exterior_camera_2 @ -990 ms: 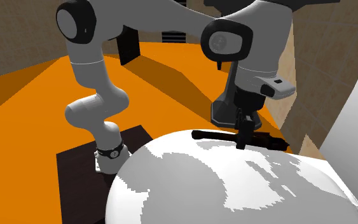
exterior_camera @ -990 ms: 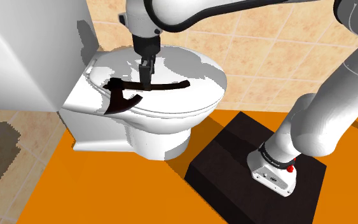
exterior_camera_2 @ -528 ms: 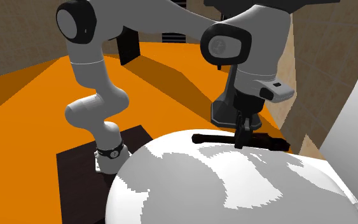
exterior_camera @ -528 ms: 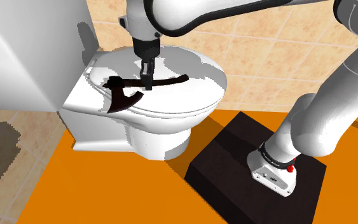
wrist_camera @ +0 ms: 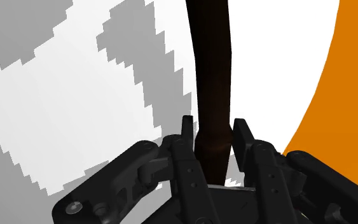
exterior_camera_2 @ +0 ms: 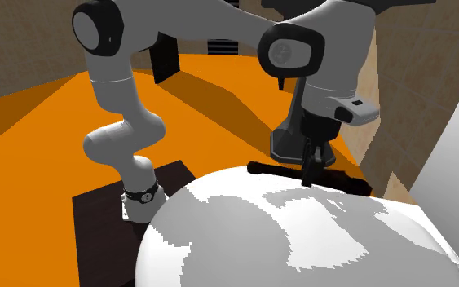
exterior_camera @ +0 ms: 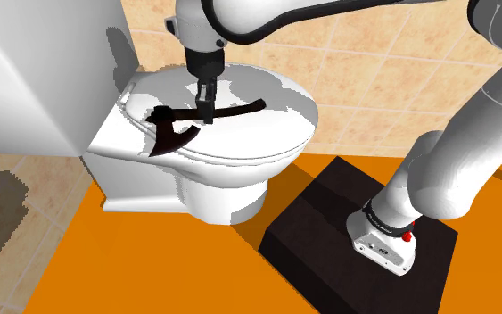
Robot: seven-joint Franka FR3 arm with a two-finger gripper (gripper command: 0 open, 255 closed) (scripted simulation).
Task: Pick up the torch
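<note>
The torch (exterior_camera: 240, 113) is a dark, slim-handled thing with a flared head (exterior_camera: 168, 138), lying across the white closed toilet lid (exterior_camera: 271, 89). My gripper (exterior_camera: 207, 114) comes straight down onto the middle of its handle and is shut on it. From the second exterior view, the gripper (exterior_camera_2: 309, 178) clasps the thin dark torch (exterior_camera_2: 262, 169) just over the lid's (exterior_camera_2: 284, 236) far edge. Along the wrist view, both fingers (wrist_camera: 185, 137) press the dark shaft of the torch (wrist_camera: 212, 76) from either side, with the gripper (wrist_camera: 212, 139) above the white lid (wrist_camera: 75, 95).
The white cistern (exterior_camera: 44, 71) rises at the shoulder view's left. Orange floor (exterior_camera: 151, 259) surrounds the toilet bowl (exterior_camera: 213, 192). The dark stand box (exterior_camera: 329, 223) sits at lower right under the arm's base (exterior_camera: 387, 236). A tiled wall (exterior_camera: 374, 62) stands behind.
The fingers have closed on the torch's handle. The handle's free end has risen slightly off the lid with the gripper.
</note>
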